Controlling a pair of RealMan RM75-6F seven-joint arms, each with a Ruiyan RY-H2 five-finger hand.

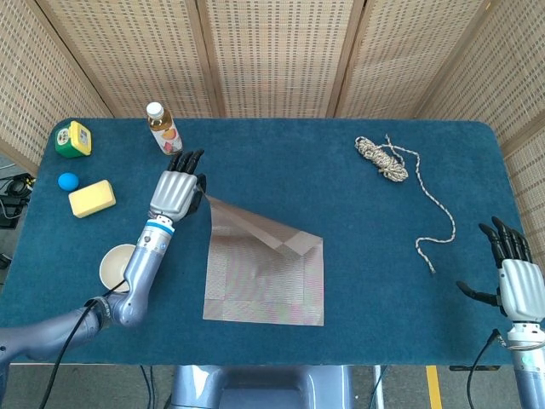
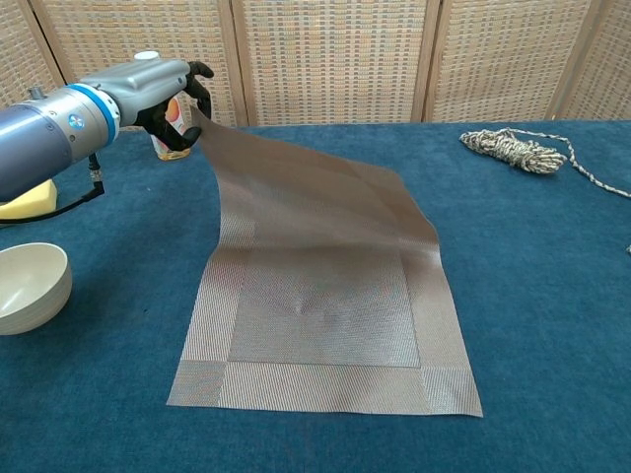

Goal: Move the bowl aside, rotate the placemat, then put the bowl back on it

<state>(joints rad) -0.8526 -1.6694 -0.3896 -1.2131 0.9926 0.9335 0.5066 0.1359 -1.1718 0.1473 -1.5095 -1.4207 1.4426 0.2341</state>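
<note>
One corner of placemat [image 2: 315, 305] pinched and lifted by left hand [image 1: 175, 189] | right hand [image 1: 511, 274] idle, fingers spread, empty | bowl [image 2: 30, 286] aside, left of mat | step: unfolding mat | next: swing corner over, lay flat, release

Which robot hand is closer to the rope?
The right hand is nearer; it hovers off the rope's loose end at the table's right edge. The left hand holds the placemat corner far across the table.
</note>
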